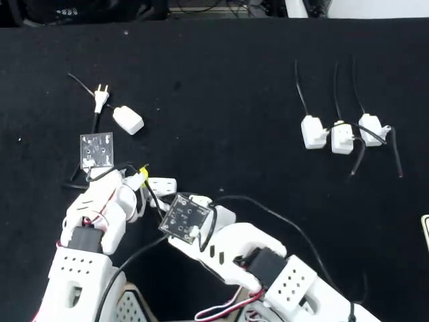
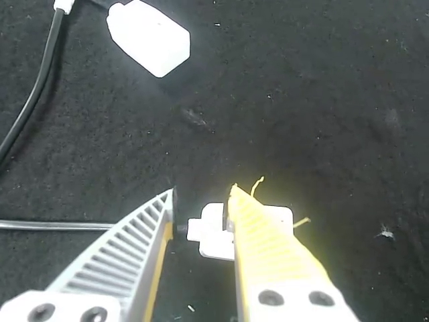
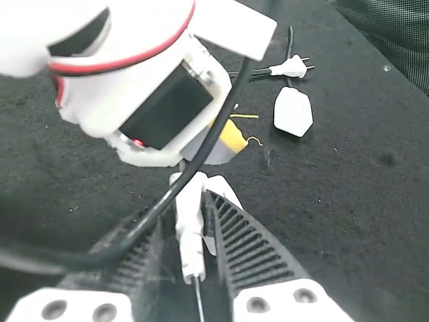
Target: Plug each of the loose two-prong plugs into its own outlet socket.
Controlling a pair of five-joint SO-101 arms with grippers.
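A white two-prong plug (image 3: pixel 191 238) is pinched by the R gripper (image 3: pixel 189 213), its tip brought up to an outlet socket (image 2: pixel 208 236) that is straddled, w/ a slight gap, by the narrowly spread L gripper (image 2: pixel 201 206); a loose plug (image 1: pixel 100 98) & loose socket (image 1: pixel 127 119) are laid just beyond.

Right gripper (image 3: pixel 190 218): fingers clamped on white plug (image 3: pixel 190 236) | left arm (image 3: pixel 134 80): just beyond | loose plug (image 3: pixel 289 66), outlet socket (image 3: pixel 293 111): near together on table (image 3: pixel 348 201)
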